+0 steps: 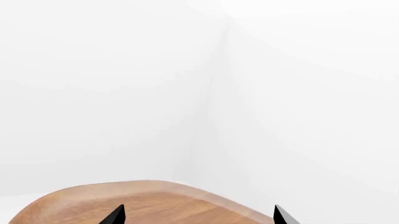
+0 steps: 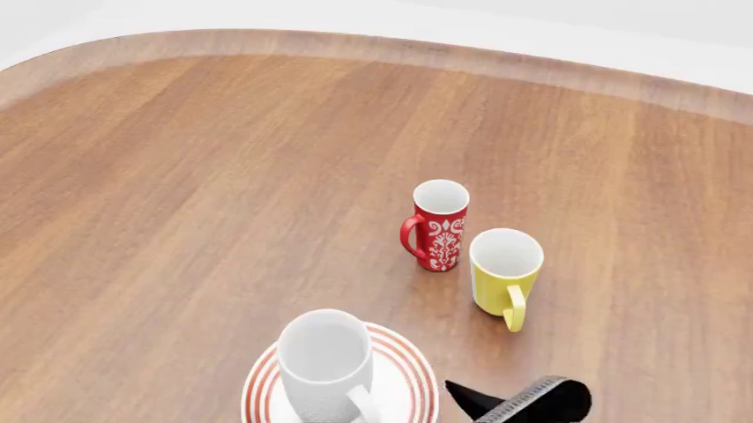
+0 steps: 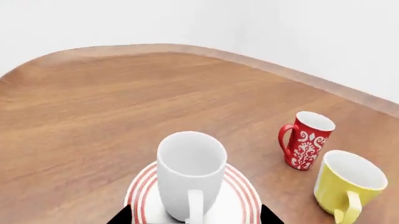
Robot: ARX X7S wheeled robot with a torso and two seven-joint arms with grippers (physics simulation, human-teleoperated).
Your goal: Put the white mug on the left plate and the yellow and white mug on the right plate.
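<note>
The white mug (image 2: 323, 359) stands upright on a white plate with red rings (image 2: 406, 392) at the table's near edge, its handle toward me. It also shows in the right wrist view (image 3: 190, 175), on that plate (image 3: 240, 196). No second plate is in view, so I cannot tell which plate this is. The yellow and white mug (image 2: 506, 269) stands on the bare table to the right; it also shows in the right wrist view (image 3: 346, 184). My right gripper (image 3: 194, 217) is open and empty, just short of the white mug; it also shows in the head view (image 2: 506, 404). My left gripper (image 1: 199, 217) is open and empty over the table's edge.
A red mug with a white floral pattern (image 2: 438, 225) stands upright just left of and behind the yellow mug, close to it. The wooden table (image 2: 212, 176) has a rounded far edge, with white walls beyond it.
</note>
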